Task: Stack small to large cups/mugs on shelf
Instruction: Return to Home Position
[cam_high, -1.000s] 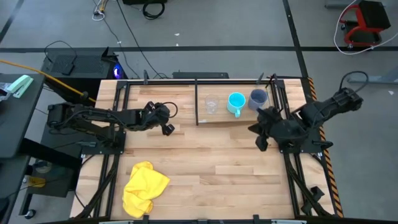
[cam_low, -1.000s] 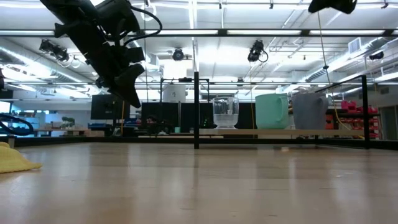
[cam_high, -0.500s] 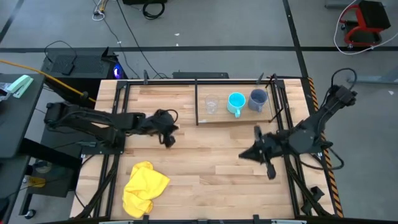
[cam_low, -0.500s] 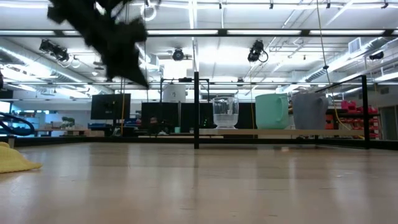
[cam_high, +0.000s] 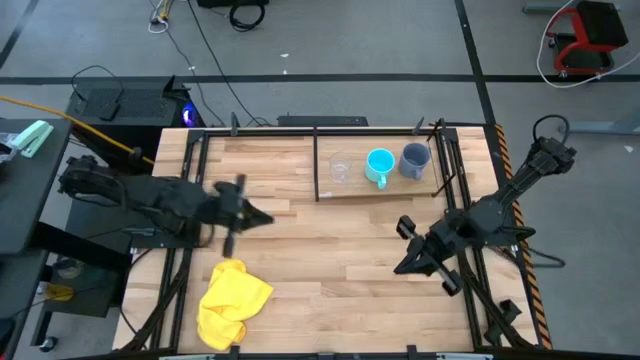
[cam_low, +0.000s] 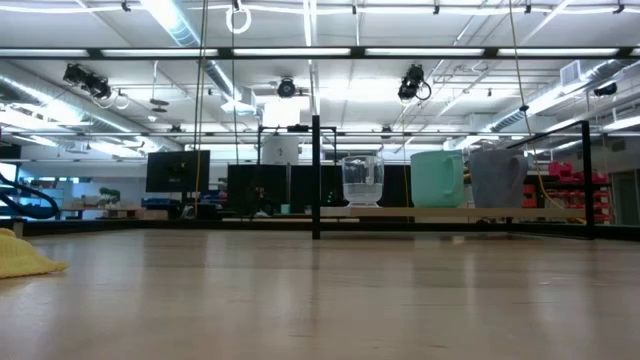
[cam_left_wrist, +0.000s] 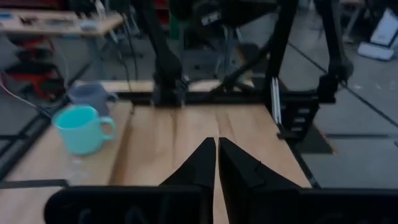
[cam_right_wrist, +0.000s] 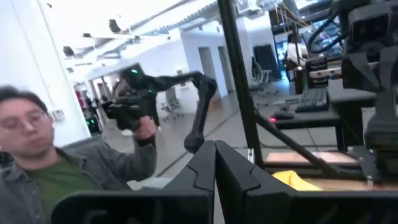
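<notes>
On the light-wood shelf (cam_high: 352, 191), set upright in a row, are a small clear glass cup (cam_high: 340, 168), a cyan mug (cam_high: 379, 165) and a dark grey-blue mug (cam_high: 414, 158). They also show in the low view: the glass (cam_low: 362, 180), the cyan mug (cam_low: 437, 178) and the grey-blue mug (cam_low: 498, 177). My left gripper (cam_high: 262, 217) is shut and empty at the table's left, well away from the shelf. My right gripper (cam_high: 402, 266) is shut and empty over the table's right half, on the near side of the shelf. Neither gripper shows in the low view.
A yellow cloth (cam_high: 232, 300) lies crumpled near the table's near-left corner. Black metal uprights (cam_low: 316, 178) frame the shelf. A person (cam_right_wrist: 37, 168) shows beyond the table in the right wrist view. Bare wood lies between the two grippers.
My right gripper has drawn back from the shelf's right end toward the table's near edge. My left gripper has gone up and a little toward the table's near edge and has left the low view. The cups have stayed where they were.
</notes>
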